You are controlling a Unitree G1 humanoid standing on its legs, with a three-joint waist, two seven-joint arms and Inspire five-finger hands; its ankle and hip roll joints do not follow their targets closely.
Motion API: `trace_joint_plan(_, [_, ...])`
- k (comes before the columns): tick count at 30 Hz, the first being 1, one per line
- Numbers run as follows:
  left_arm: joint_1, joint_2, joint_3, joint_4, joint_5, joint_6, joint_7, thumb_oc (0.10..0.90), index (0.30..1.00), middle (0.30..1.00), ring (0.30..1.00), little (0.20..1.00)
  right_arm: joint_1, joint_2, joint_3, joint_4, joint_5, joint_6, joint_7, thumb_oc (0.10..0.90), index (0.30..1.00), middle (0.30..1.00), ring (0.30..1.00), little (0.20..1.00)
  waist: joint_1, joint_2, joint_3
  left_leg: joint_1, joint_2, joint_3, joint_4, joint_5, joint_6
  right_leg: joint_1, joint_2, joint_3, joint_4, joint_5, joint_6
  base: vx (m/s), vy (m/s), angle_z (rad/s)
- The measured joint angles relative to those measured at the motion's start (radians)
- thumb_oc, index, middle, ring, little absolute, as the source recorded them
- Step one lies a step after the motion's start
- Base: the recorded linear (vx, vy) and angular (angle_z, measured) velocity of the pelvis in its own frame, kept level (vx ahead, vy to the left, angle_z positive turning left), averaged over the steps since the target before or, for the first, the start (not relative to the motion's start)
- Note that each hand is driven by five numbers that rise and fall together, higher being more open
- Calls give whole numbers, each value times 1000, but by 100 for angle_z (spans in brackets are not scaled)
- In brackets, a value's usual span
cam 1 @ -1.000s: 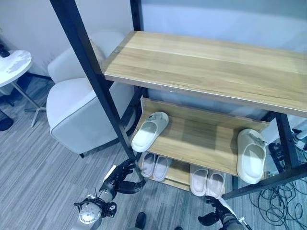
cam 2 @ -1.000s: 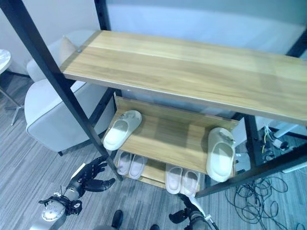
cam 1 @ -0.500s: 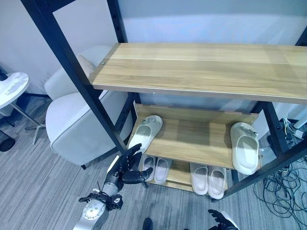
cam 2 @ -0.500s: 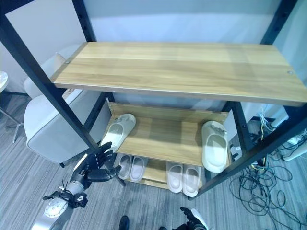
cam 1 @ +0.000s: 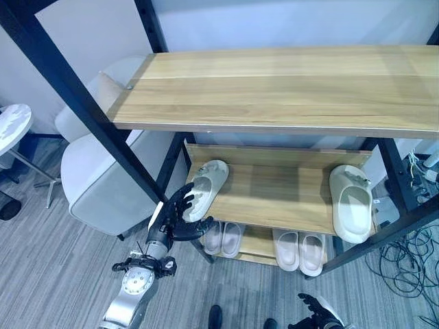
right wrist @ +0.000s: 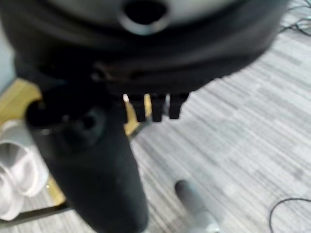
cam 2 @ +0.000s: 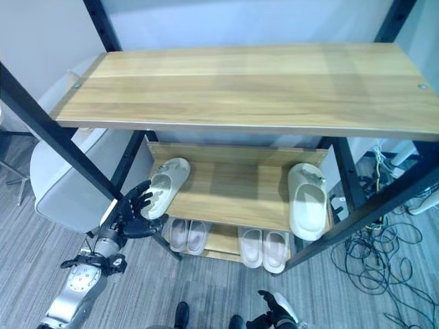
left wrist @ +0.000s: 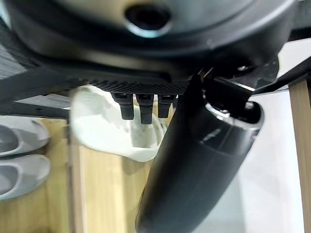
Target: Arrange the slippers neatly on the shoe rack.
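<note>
Shoe rack [cam 1: 288, 89]: black-framed, with three wooden levels. The top board is a broad light-wood surface carrying nothing.

Armchair [cam 1: 103, 185]: pale grey, standing on the grey carpet just left of the rack, with a small white round side table [cam 1: 10, 127] further left at the frame edge.

Middle shelf [cam 1: 274, 195]: holds two cream slippers well apart. The left slipper [cam 1: 208, 185] lies tilted at the shelf's left front corner, its heel end overhanging the edge. The right slipper [cam 1: 350, 202] lies at the right end, toe pointing to the back, its heel projecting past the front edge.

Bottom shelf: two pairs of smaller pale slippers side by side, the left pair [cam 1: 223, 238] and the right pair [cam 1: 300, 250], each pair set toe inward and touching.

Left hand [cam 1: 177, 218]: raised at the left front of the rack, fingers spread and relaxed, holding nothing. Its fingertips are at the heel end of the left slipper; contact cannot be confirmed. The left wrist view shows the same slipper just past the fingers.

Right hand [cam 2: 274, 317]: low at the bottom edge, over the carpet, fingers apart, holding nothing.
</note>
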Motion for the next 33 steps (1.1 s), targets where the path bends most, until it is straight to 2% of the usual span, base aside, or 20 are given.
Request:
trace_joint_plan(6, [-14,0,-6,16,51,0,19,800,900,900,900,900,-9,0,1,0,0,0,0,800,900,900,900,900,-13,-6,4,-10,1,3,0,0,0,-13,0,4,0,2,1,10,3,-2])
trace_joint_plan(11, [-87,4,-14,56,141,0,54,800,900,900,900,900,-26,0,1,-1,0,0,0,800,900,900,900,900,-25,-7,5,-45,5,9,0,9,-7,-50,2,7,0,15,-3,17,2,-5])
trace_joint_plan(16, [-146,4,-4,83,146,-2,84,800,900,900,900,900,-25,-1,2,-1,0,0,0,800,900,900,900,900,-35,-7,5,-50,5,16,0,10,-7,-58,2,13,0,17,-3,8,2,-3])
trace_joint_plan(25, [-148,4,1,83,173,-11,87,800,900,900,900,900,-33,-1,13,-2,0,-1,0,800,900,900,900,900,-35,-7,5,-49,5,22,0,10,-7,-60,2,19,0,17,-3,2,0,0])
trace_joint_plan(33, [-191,59,1,89,367,-11,143,800,900,900,900,900,-32,-4,23,-1,0,-4,-3,800,900,900,900,900,-40,-7,5,-49,11,28,0,10,-7,-65,7,27,0,20,-4,10,-3,-3])
